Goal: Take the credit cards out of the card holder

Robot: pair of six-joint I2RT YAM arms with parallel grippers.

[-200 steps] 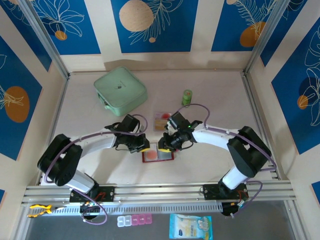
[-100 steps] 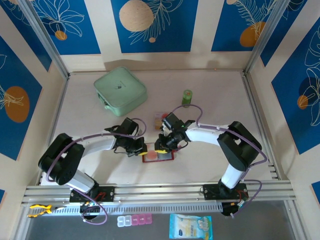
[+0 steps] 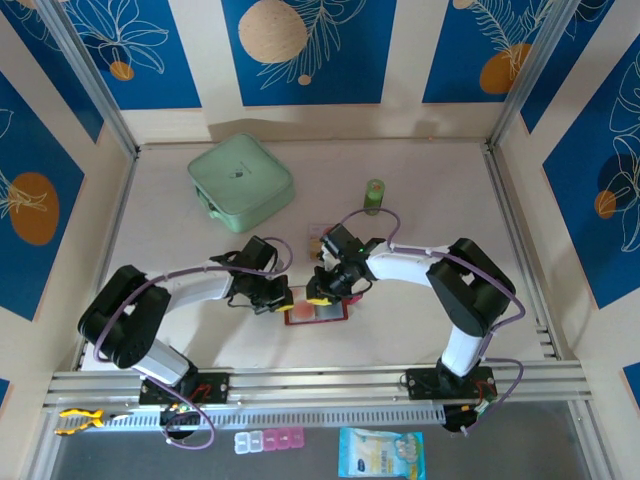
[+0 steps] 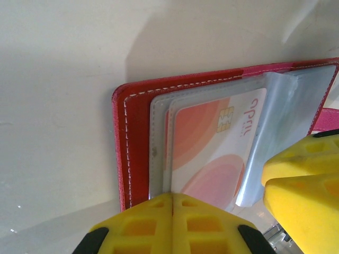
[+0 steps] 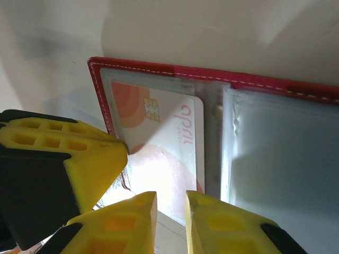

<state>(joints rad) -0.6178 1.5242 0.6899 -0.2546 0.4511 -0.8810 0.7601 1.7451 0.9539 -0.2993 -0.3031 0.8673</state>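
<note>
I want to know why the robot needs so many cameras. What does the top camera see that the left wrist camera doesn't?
The top camera takes in the mint-green case, the little green bottle, the left arm and the right arm. The left wrist camera gets close enough for the gold chip on the orange card and the holder's white stitching. Both see the red card holder and the yellow left pincer, which is shut.

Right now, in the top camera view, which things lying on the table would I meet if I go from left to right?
green case → red wallet → green bottle
</note>
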